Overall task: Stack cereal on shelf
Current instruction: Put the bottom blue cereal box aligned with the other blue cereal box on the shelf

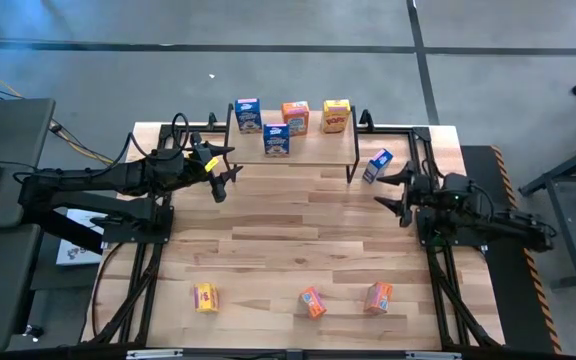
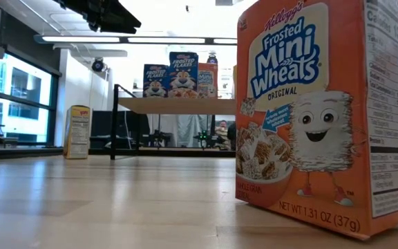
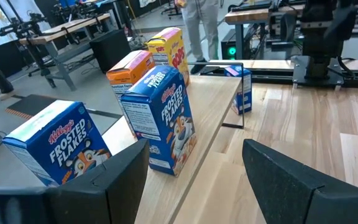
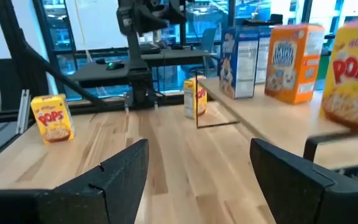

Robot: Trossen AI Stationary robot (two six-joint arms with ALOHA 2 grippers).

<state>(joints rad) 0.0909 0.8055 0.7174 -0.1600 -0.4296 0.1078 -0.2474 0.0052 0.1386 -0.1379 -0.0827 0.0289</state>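
The shelf (image 1: 313, 150) stands at the table's far edge. On its plank stand two blue cereal boxes (image 1: 248, 115) (image 1: 276, 140), an orange one (image 1: 295, 117) and a yellow one (image 1: 335, 116). A third blue box (image 1: 377, 166) stands on the table by the shelf's right legs. A yellow box (image 1: 205, 297) and two orange boxes (image 1: 312, 302) (image 1: 378, 297) rest near the table's near edge. My left gripper (image 1: 226, 172) hovers open at the shelf's left end, facing the blue boxes (image 3: 160, 118). My right gripper (image 1: 393, 190) is open, right of the shelf, holding nothing.
Another yellow box (image 4: 194, 96) stands on the table by a shelf leg on the left side. Bare tabletop (image 1: 298, 230) lies between the two arms. In the low view one orange box (image 2: 309, 111) fills the near right. A person stands in the room beyond the table (image 3: 197, 25).
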